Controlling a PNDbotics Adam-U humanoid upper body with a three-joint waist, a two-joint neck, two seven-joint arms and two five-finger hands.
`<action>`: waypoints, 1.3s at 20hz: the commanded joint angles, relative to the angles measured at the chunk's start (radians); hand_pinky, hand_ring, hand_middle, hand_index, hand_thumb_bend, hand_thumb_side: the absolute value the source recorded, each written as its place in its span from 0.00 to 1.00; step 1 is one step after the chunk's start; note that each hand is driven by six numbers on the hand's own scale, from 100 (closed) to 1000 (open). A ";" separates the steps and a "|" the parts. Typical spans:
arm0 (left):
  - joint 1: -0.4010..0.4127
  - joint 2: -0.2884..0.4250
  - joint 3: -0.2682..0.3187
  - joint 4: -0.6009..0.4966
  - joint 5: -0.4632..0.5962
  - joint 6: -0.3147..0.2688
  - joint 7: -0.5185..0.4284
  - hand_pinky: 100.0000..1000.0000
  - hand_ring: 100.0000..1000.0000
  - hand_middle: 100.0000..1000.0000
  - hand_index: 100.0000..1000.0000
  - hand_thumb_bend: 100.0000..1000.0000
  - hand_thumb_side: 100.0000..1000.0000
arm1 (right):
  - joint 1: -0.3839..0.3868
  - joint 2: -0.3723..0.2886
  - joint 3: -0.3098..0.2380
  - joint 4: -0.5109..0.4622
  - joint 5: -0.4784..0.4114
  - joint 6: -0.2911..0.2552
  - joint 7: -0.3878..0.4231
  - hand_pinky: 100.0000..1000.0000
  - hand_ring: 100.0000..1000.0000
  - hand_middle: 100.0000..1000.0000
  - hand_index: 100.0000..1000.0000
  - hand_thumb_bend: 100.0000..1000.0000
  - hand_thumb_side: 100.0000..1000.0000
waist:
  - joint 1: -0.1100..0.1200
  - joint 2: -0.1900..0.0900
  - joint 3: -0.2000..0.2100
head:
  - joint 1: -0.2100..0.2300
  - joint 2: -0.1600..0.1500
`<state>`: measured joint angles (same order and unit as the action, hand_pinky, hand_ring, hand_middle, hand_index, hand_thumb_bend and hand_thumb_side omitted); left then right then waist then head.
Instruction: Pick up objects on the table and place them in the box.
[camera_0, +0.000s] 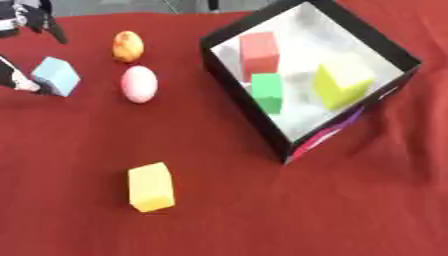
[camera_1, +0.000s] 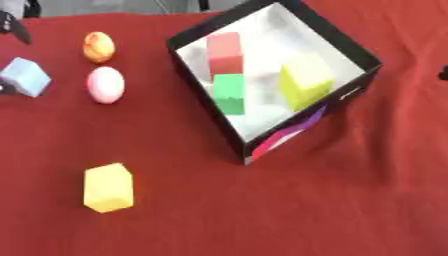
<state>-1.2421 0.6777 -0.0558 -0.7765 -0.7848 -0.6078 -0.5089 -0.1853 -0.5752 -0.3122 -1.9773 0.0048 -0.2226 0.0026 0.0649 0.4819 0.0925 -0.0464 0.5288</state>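
Left hand (camera_0: 19, 80) sits at the left edge of the frame, fingertips touching the pale blue foam cube (camera_0: 56, 75) from its left side – only part of the hand shows, so I can't tell if the fingers are closed on it. Right hand only just shows at the right edge, so left is the nearer one. The black-walled, white-floored box (camera_0: 385, 47) lies well to the right, upper right of frame, holding red, green and yellow-green blocks. Still on the red cloth (camera_0: 262, 210): an orange egg (camera_0: 128, 46), a smooth pink egg (camera_0: 138, 84), a yellow foam block (camera_0: 150, 187) standing at lower left.
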 joint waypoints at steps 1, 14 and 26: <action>-0.025 0.020 0.017 0.002 -0.015 -0.030 -0.028 0.79 0.81 0.72 0.74 0.58 0.00 | -0.008 -0.015 -0.002 -0.023 0.008 -0.004 0.005 0.98 0.62 0.56 0.70 0.00 0.42 | -0.003 -0.018 -0.002 | 0.005 -0.020; -0.031 0.012 0.042 0.026 -0.081 -0.011 0.026 0.79 0.81 0.73 0.73 0.61 0.00 | -0.014 -0.010 0.009 -0.023 0.027 -0.013 0.020 0.98 0.62 0.56 0.70 0.00 0.42 | -0.002 -0.007 -0.011 | 0.017 -0.024; -0.031 0.013 0.057 0.049 -0.110 -0.011 0.066 0.79 0.80 0.72 0.73 0.59 0.00 | -0.017 -0.005 0.016 -0.023 0.040 -0.017 0.026 0.98 0.62 0.56 0.70 0.00 0.41 | -0.002 -0.002 -0.015 | 0.028 -0.025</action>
<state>-1.2506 0.6614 -0.0098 -0.7203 -0.8912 -0.6193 -0.4491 -0.1941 -0.5661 -0.2939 -1.9773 0.0399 -0.2373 0.0258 0.0649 0.5004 0.0778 -0.0209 0.5167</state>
